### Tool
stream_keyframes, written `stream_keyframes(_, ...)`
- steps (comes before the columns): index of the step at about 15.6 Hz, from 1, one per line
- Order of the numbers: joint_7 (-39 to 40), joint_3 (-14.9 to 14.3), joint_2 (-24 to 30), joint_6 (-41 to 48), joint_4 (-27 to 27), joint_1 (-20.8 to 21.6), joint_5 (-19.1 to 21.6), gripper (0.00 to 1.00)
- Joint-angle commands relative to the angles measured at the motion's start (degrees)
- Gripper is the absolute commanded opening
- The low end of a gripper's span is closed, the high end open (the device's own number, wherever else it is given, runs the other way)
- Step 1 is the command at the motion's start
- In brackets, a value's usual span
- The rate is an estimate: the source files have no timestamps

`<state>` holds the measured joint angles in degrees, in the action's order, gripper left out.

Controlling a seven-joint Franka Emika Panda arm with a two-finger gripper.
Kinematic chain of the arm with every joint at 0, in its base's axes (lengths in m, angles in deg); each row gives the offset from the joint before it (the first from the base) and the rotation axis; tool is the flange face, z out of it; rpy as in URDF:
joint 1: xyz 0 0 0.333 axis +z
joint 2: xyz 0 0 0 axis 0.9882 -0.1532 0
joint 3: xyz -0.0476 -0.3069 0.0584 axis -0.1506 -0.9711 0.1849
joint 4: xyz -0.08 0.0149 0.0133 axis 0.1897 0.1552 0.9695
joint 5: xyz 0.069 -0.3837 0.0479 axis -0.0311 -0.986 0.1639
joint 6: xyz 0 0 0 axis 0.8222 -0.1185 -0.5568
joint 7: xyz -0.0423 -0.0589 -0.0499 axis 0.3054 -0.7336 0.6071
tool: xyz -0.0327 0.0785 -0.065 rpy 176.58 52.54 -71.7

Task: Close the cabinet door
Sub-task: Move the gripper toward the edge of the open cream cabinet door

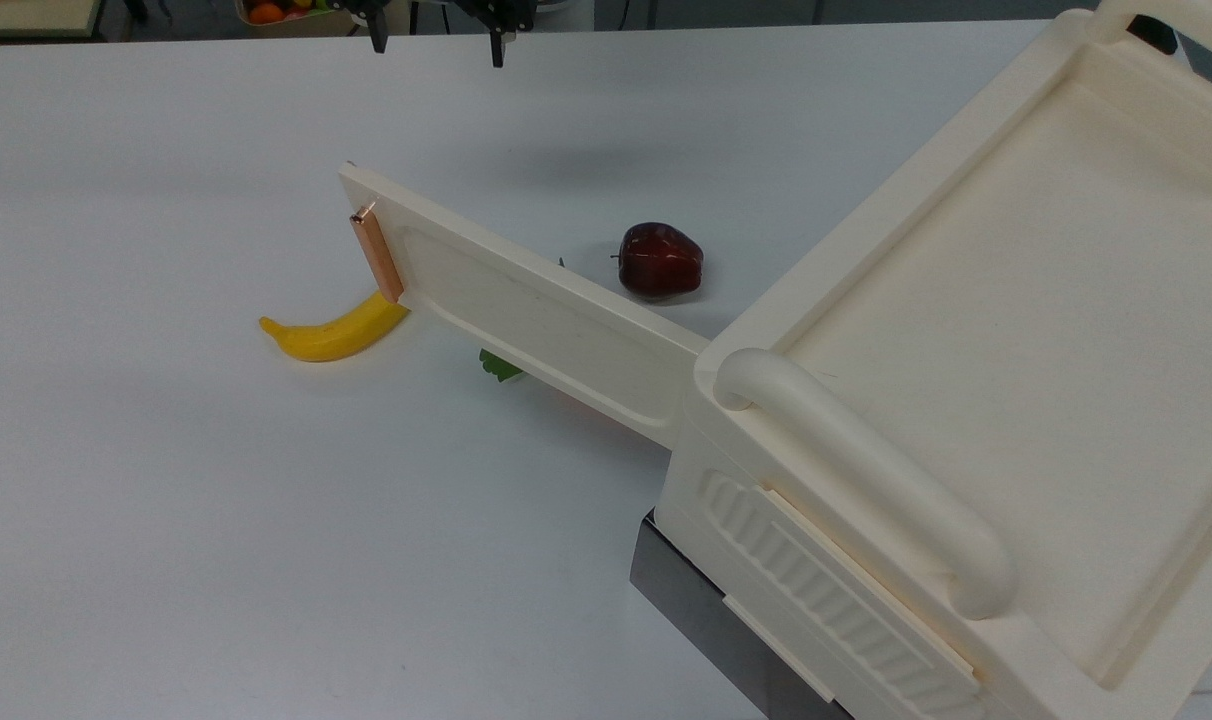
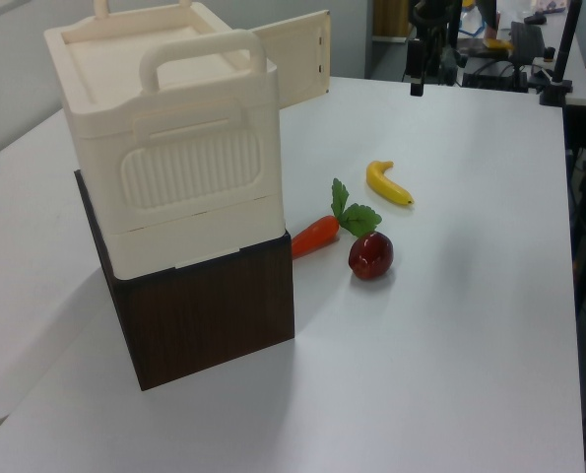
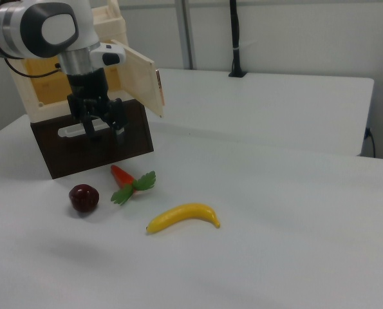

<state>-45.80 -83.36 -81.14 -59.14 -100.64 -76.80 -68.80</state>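
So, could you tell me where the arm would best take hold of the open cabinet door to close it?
Probably at the free end of the cabinet door, by the copper handle, farthest from the hinge. The gripper, fingers apart, could push its flat face from the banana side.
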Motion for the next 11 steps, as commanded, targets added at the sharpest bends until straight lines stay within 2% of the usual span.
stream_keyframes(1, -0.3, 0.6, 0.2, 0.5, 0.3, -0.7, -0.9, 0.68)
stream_keyframes(3, -0.3, 0.5, 0.2, 0.5, 0.3, -0.7, -0.6, 0.33)
stream_keyframes(5, -0.2, 0.5, -0.2, 0.5, 0.3, -0.6, -0.7, 0.06)
stream_keyframes(6, -0.2, 0.5, -0.2, 0.5, 0.3, -0.6, -0.8, 0.00)
stream_keyframes(11, 1.0, 0.4, -0.3, 0.4, 0.4, -0.7, -0.8, 0.00)
